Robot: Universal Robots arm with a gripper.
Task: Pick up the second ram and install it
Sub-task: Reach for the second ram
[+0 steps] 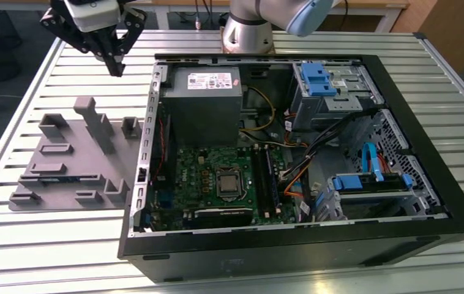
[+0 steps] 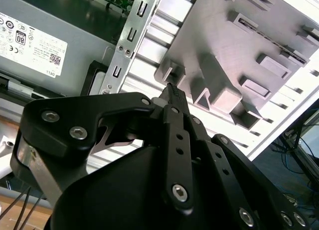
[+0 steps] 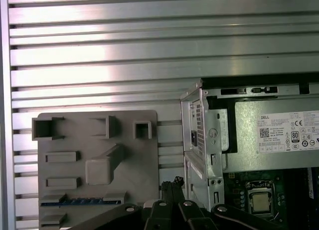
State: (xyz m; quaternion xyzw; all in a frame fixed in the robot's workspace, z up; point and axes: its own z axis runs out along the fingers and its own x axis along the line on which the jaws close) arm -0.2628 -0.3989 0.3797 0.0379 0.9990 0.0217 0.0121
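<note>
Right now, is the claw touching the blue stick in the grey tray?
Apart. The exterior view shows the gripper hanging beyond one end of the grey tray, the second ram lying in a slot near the other end.

We find print in one place: a white label [image 1: 205, 80] on top of the grey power supply [image 1: 203, 116], inside the computer case [image 1: 297, 245], high in the exterior view. In both wrist views the label [image 3: 288, 133] [image 2: 30, 43] carries small dark lettering, a square code and rows of certification marks, whose wording we leave unread
</note>
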